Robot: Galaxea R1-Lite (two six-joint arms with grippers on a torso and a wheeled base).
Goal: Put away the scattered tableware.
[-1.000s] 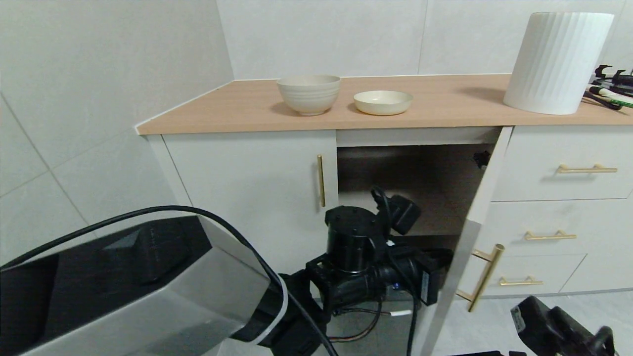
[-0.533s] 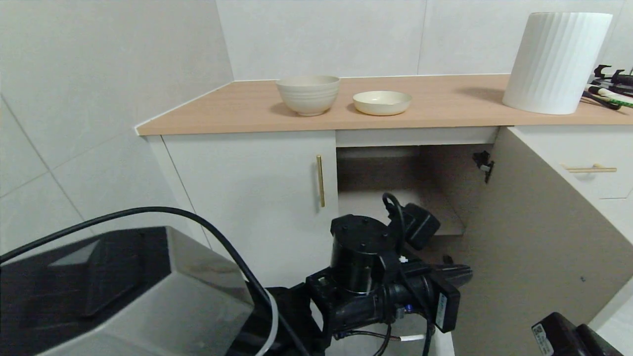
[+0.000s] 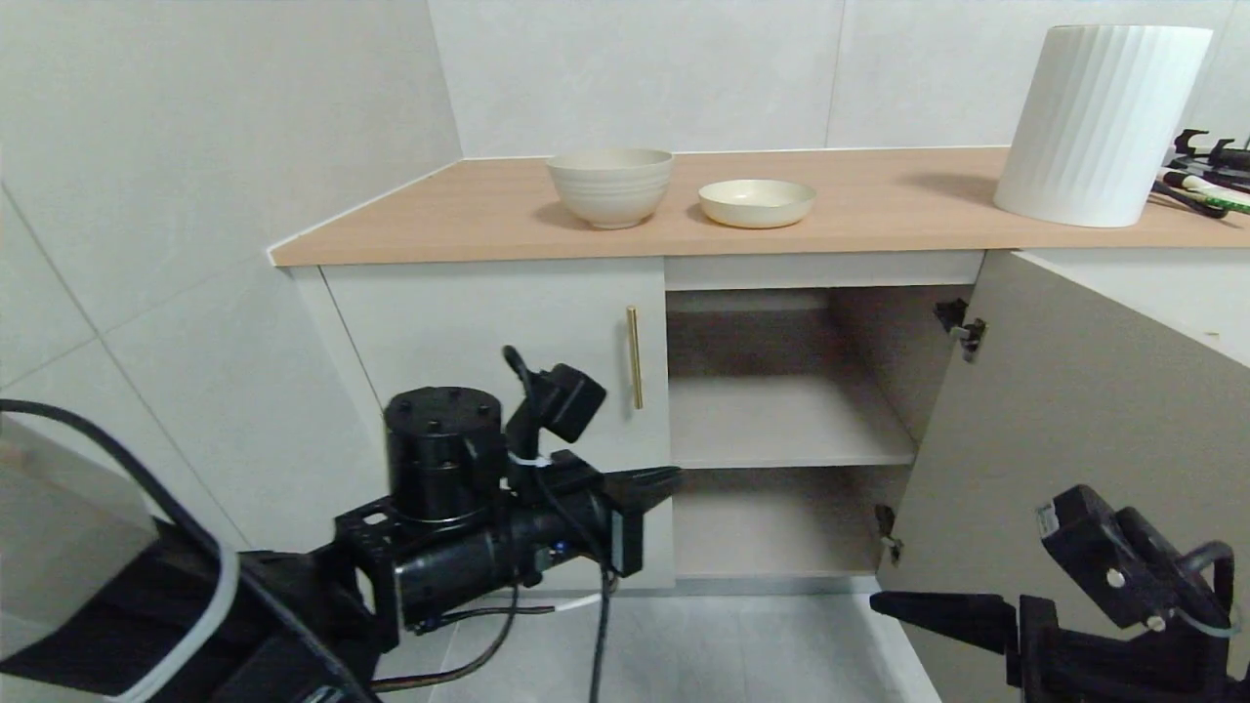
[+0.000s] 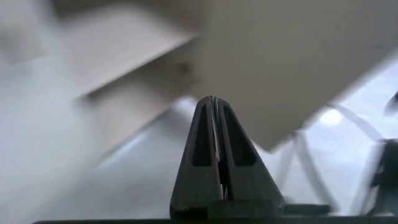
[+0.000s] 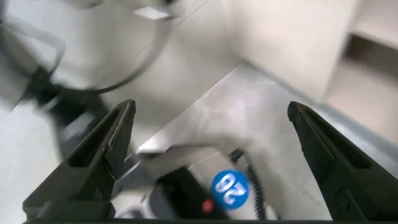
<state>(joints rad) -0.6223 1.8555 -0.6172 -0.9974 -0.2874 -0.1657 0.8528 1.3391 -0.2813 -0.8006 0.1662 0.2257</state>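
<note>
The left gripper (image 3: 656, 480) hangs low in front of the closed cabinet door (image 3: 488, 391), its two fingers pressed flat together with nothing between them. Above it, on the wooden countertop (image 3: 439, 225), the task's pieces sit untouched. The ribbed bowl (image 3: 610, 186) stands upright, and the shallow dish (image 3: 757, 202) lies just beside it to the right, the two close but apart.

Below the dish, the right-hand compartment is already open. It shows a bare middle shelf (image 3: 781, 420) and a lower floor, with the open door (image 3: 1074, 420) swung wide to the right. The right gripper (image 5: 210, 118) sits low near that door's bottom edge, fingers spread wide and holding nothing. Farther right on the counter stands a tall white ribbed container (image 3: 1104, 122), which is not tableware.

The opening step looks finished, and the first pick-up is not yet begun. The next move likely calls for raising an arm from floor level to the counter. Its fingers should be parted to pinch the bowl's rim, and the path should stay clear of the counter edge and the open door.
</note>
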